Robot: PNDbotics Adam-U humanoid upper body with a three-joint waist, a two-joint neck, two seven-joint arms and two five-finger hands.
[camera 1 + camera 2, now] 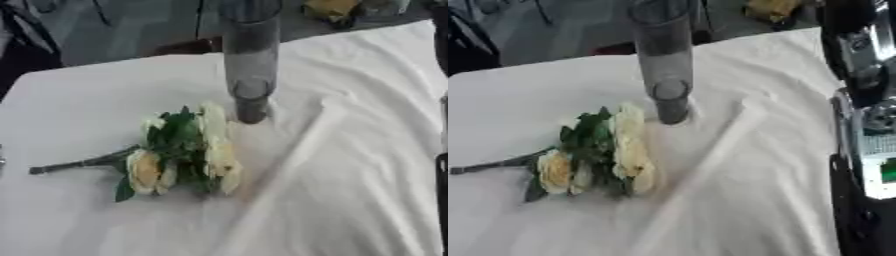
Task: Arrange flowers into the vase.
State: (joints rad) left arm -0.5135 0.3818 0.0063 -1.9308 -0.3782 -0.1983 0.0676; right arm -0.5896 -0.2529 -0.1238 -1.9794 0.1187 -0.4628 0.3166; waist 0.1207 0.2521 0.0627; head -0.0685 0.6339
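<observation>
a bunch of flowers [185, 150] lies on its side on the table [350, 165], which is draped in a wrinkled white cloth [737, 190]. the blooms are cream and pale yellow, set among dark green leaves, and the dark stem [79, 163] runs out toward the left edge of the view. just behind the flowers, a little to their right, stands the vase [251, 60], a tall grey see-through cylinder, upright, its mouth cut off by the top edge of the view. its foot sits close to the topmost blooms, but i cannot tell whether they touch. the vase holds no flowers that can be seen. a long raised fold in the cloth runs from beside the vase foot down toward the near edge. along the right edge of the right eye view a black and silver part of the right arm [864, 125] shows, well apart from the flowers, with the fold lying between them. i cannot make out the right hand or its fingers there, so i cannot tell how it is held. the left hand shows in neither view. nothing touches the flowers or the vase.
</observation>
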